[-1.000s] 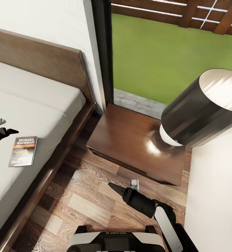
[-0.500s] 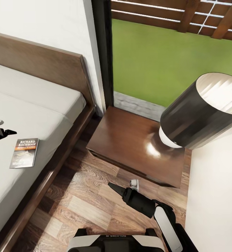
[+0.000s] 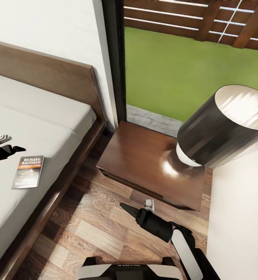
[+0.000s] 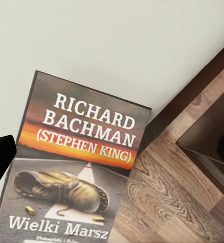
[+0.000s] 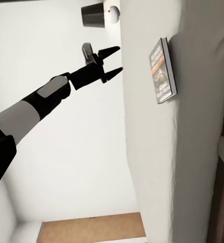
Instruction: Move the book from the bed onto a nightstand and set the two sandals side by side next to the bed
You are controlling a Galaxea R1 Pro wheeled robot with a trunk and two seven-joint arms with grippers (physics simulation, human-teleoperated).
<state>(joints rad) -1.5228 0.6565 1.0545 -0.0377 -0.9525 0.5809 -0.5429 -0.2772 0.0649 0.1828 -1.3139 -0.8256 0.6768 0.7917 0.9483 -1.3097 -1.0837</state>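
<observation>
The book lies flat on the light-grey mattress of the bed, close to its near side edge. Its cover with the orange band and white lettering is large in the left wrist view. My left gripper hovers open just above and beside the book without touching it; the right wrist view shows its two fingers spread beside the book. My right gripper hangs open and empty over the wood floor in front of the nightstand. The sandals are out of view.
A large dark cylindrical lamp stands on the nightstand's right part, leaving its left part bare. The dark bed frame runs between mattress and floor. A white wall closes the right side, and a black-framed window stands behind.
The head camera has moved a little, sliding the whole picture downward. My left gripper has edged slightly toward the book. The right arm has not moved.
</observation>
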